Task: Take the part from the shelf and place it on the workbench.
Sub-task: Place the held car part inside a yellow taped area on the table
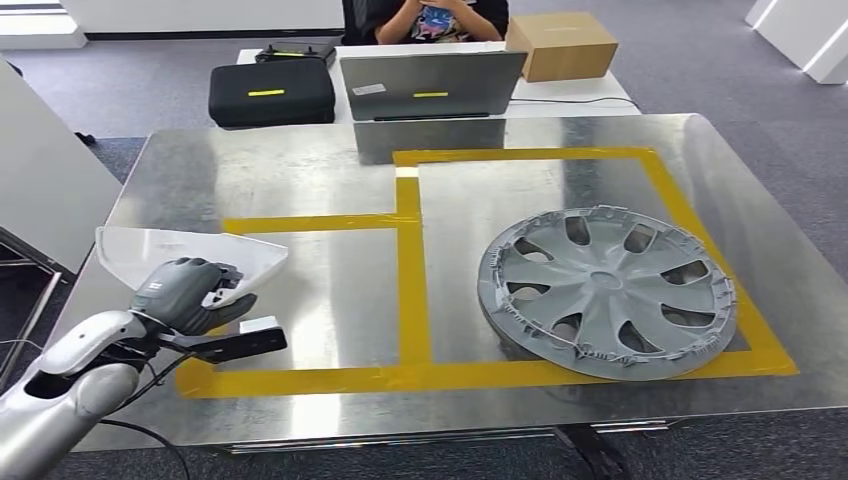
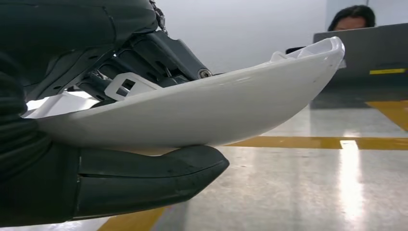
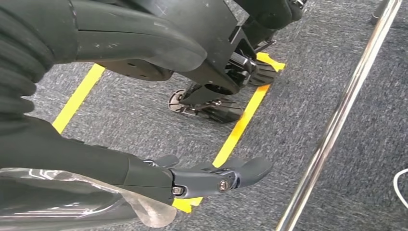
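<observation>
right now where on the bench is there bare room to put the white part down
The left taped box, right beside the left hand holding the white part, is bare. So is the untaped strip behind it. The right box is crowded by the hubcap.

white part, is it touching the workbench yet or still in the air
Apart. The left wrist view shows the white part held above the workbench, the metal top visible beneath it.
</observation>
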